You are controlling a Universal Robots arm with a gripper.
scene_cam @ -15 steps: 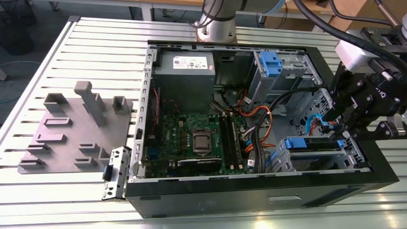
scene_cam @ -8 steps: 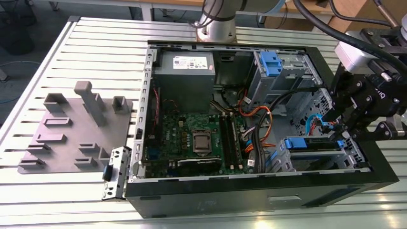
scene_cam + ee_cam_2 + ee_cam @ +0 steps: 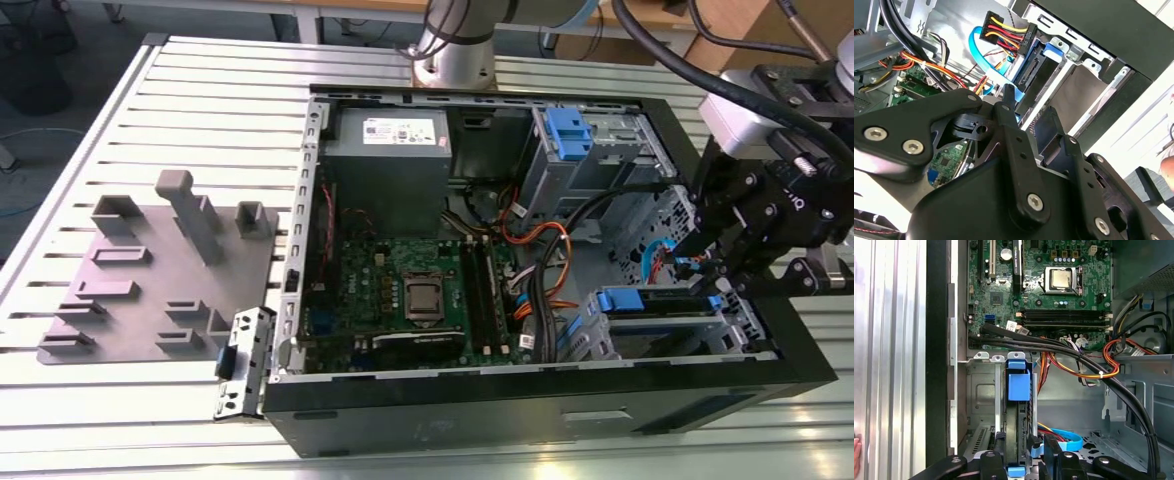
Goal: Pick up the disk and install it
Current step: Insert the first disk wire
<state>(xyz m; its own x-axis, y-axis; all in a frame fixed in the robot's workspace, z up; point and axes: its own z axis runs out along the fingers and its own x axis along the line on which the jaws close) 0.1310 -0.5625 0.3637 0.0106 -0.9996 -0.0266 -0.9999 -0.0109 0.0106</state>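
Straddling the disk (image 3: 1016, 435), black gripper (image 3: 1023, 465) sits low at the drive cage (image 3: 979, 390) (clamped or loose: cannot tell). Disk stands on edge in that grey sheet-metal bay, with a blue plastic rail tab (image 3: 1019, 386) on its end. Beyond: bundled black cables (image 3: 1054, 345), flat blue data cable (image 3: 1066, 440), green motherboard (image 3: 1004, 295) with square CPU socket (image 3: 1060, 279), boxy grey power supply (image 3: 387, 150).
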